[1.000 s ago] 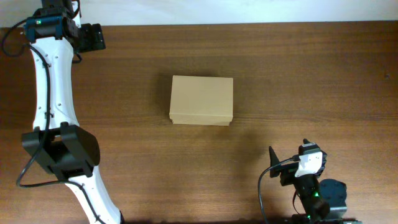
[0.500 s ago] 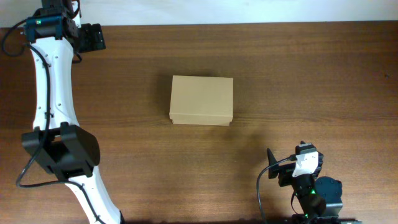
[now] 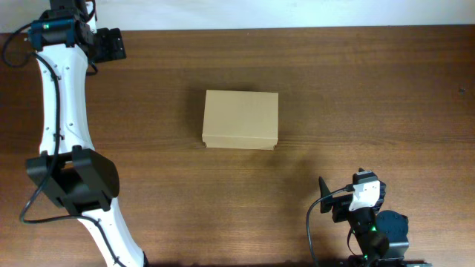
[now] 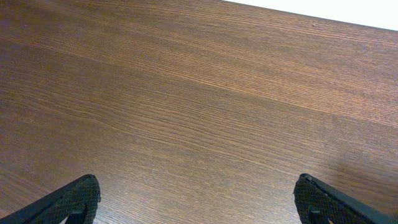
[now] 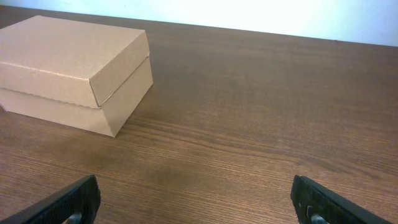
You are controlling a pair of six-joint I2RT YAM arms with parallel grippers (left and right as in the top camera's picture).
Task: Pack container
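The container (image 3: 240, 119) is a plain tan cardboard box with its lid down, resting mid-table. The right wrist view has the container (image 5: 74, 68) at upper left, some way ahead of my right gripper (image 5: 196, 202), whose jaws are wide open with only bare wood between them. Overhead, the right gripper (image 3: 341, 200) is low at the near right, well short of the box. My left gripper (image 3: 113, 44) is at the far left corner, far from the box. In its wrist view the left gripper (image 4: 198, 200) is open over bare table.
The dark wooden table (image 3: 371, 96) runs to a pale back edge (image 4: 323, 12) just beyond the left gripper. The long white left arm (image 3: 63, 119) spans the table's left side.
The right gripper has dipped slightly, then stopped. The box and left arm have not moved.
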